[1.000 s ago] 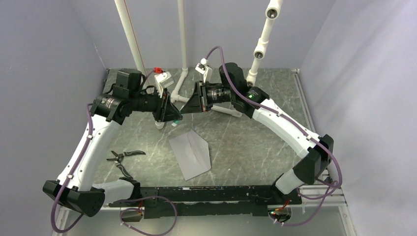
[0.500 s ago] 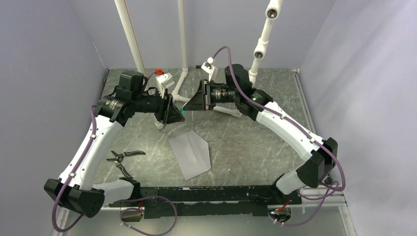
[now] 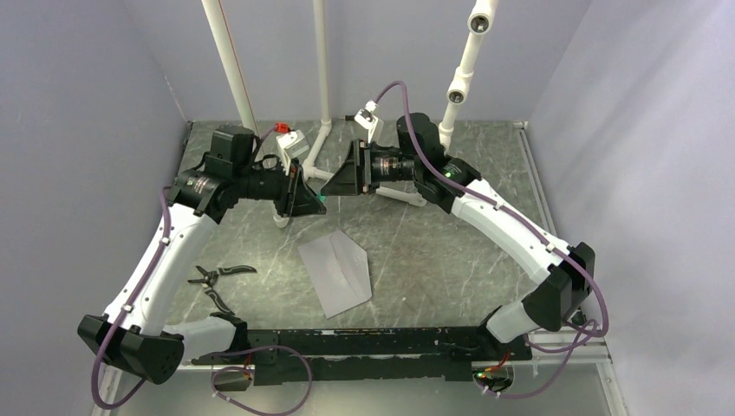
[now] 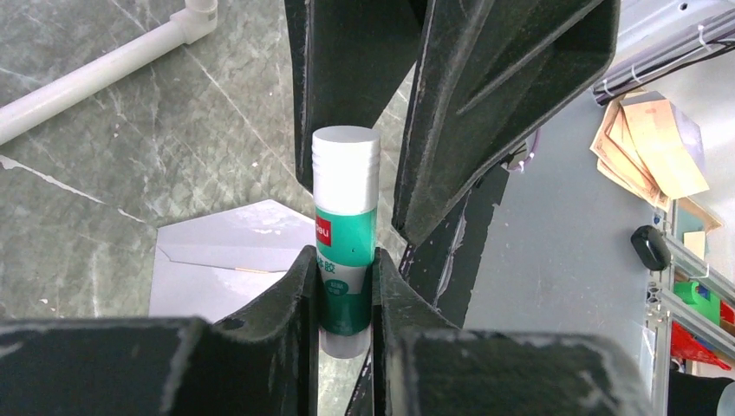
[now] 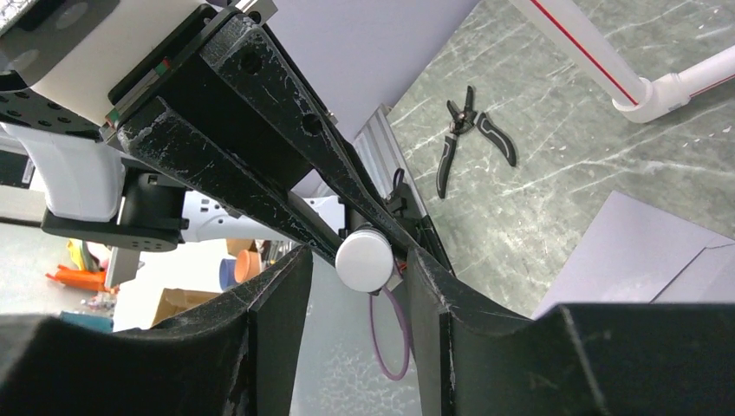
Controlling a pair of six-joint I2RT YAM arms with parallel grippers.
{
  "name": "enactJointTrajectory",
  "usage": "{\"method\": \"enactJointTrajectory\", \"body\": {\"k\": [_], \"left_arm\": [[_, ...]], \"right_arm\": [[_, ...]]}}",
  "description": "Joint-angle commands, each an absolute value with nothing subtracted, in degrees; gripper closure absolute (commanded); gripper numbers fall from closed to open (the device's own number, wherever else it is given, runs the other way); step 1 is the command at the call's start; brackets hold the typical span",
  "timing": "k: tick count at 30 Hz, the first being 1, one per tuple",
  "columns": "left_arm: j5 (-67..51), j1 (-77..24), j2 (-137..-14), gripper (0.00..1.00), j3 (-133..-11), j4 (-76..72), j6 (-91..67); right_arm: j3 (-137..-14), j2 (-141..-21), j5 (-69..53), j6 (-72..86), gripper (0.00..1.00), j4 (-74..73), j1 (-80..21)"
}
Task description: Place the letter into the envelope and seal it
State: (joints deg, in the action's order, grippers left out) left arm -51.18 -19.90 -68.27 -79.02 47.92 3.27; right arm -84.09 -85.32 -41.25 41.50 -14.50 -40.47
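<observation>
The pale grey envelope (image 3: 336, 270) lies flat on the table's middle, below both grippers; it also shows in the left wrist view (image 4: 221, 260) and the right wrist view (image 5: 646, 251). The tan letter does not show as a sheet; only a thin tan line runs along the envelope's fold. My left gripper (image 3: 314, 201) is shut on a green-and-white glue stick (image 4: 347, 230), held in the air. My right gripper (image 3: 336, 184) is open and faces it, its jaws on either side of the stick's white cap end (image 5: 365, 260) without touching.
Black pliers (image 3: 217, 282) lie on the table at the left, also in the right wrist view (image 5: 468, 139). White pipes (image 3: 322, 130) stand and lie at the back behind the grippers. Grey walls close in both sides.
Both grippers have hardly moved. The right gripper's jaws now stand around the glue stick's cap end. The envelope has not moved.
</observation>
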Motion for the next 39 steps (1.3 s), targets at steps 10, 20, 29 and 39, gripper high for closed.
{"method": "enactJointTrajectory", "body": {"k": [10, 20, 29, 39], "left_arm": [[-54.4, -19.9, -67.1, 0.97, -81.0, 51.4, 9.4], [-53.7, -19.9, -66.6, 0.97, -80.5, 50.7, 8.7], [-52.6, -19.9, -64.0, 0.98, -81.8, 60.3, 12.1], [-56.5, -19.9, -56.5, 0.98, -77.1, 60.6, 11.7]], "right_arm": [[-85.6, -85.6, -42.7, 40.8, 0.64, -12.9, -40.7], [-86.2, -85.3, -45.1, 39.0, 0.82, -13.4, -41.2], [-84.7, -76.9, -36.4, 33.8, 1.00, -15.7, -40.6], [-85.0, -67.5, -34.6, 37.9, 1.00, -18.3, -29.5]]}}
